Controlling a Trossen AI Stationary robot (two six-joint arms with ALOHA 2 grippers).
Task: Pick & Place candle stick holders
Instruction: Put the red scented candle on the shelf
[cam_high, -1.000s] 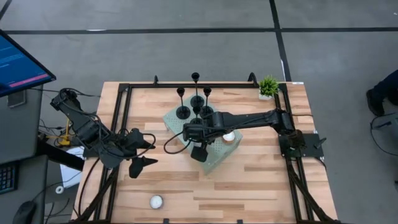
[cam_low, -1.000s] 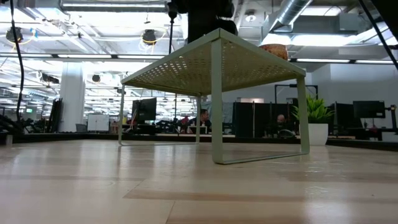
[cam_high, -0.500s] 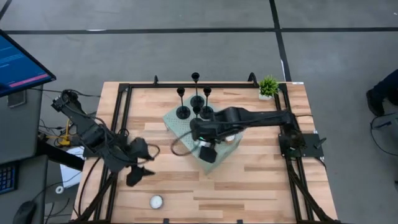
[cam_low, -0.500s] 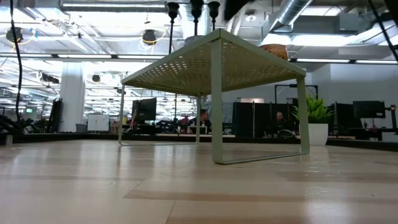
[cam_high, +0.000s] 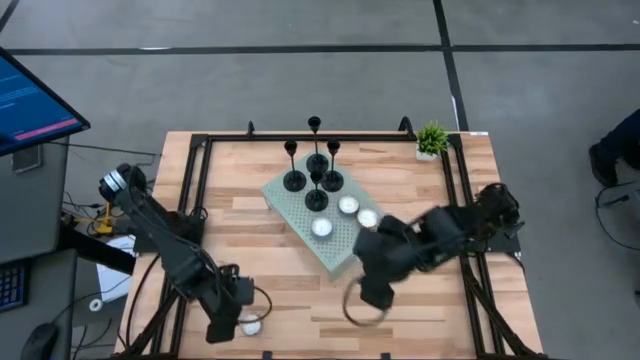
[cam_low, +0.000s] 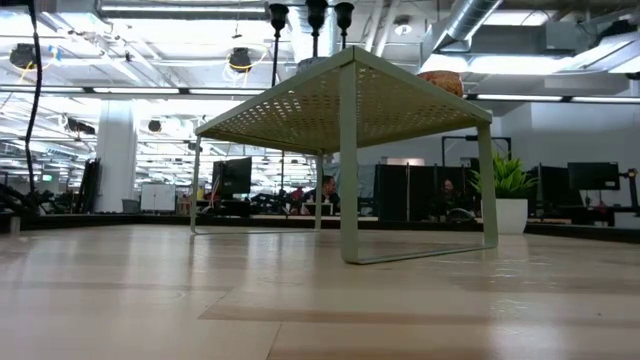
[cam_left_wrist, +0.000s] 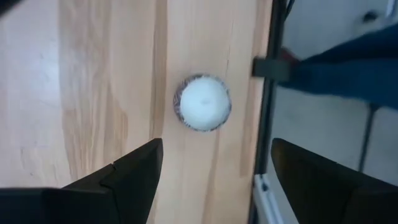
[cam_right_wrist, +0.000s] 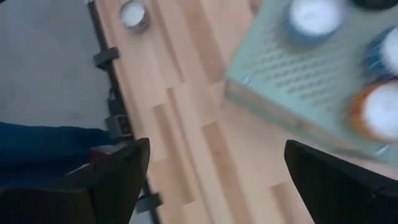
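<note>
My left claw (cam_high: 228, 326) hangs low over the near-left corner of the counter (cam_high: 420, 290), fingers spread wide, gripping nothing. Directly under it, between the two fingers (cam_left_wrist: 118, 180) in the left wrist view, sits a lone tealight (cam_left_wrist: 202, 102) on the bare wood, just beside the counter's black edge rail (cam_left_wrist: 264, 124). No contact that I can see.

My right claw (cam_high: 372, 290) is over the open wood just off the near corner of the green perforated riser (cam_high: 335, 255), fingers apart too, empty. In the right wrist view its own fingers (cam_right_wrist: 106, 180) frame plain planks, the riser corner ahead and the far tealight at the counter's edge.

The candle stick holders (cam_high: 315, 165), four black ones, stand upright in a tight cluster on the far end of the riser, beyond the right claw and well apart from both claws. On the riser between that cluster and the right claw lie three tealights in a triangle (cam_high: 346, 212); the one nearest the right arm has an orange-brown cup.

Low view: riser (cam_low: 345, 110) seen from counter height, three holder stems (cam_low: 316, 15) poking up above its top. Neither claw shows there.

Small potted plant (cam_high: 432, 138) sits at the far-right corner, well behind the right claw.
</note>
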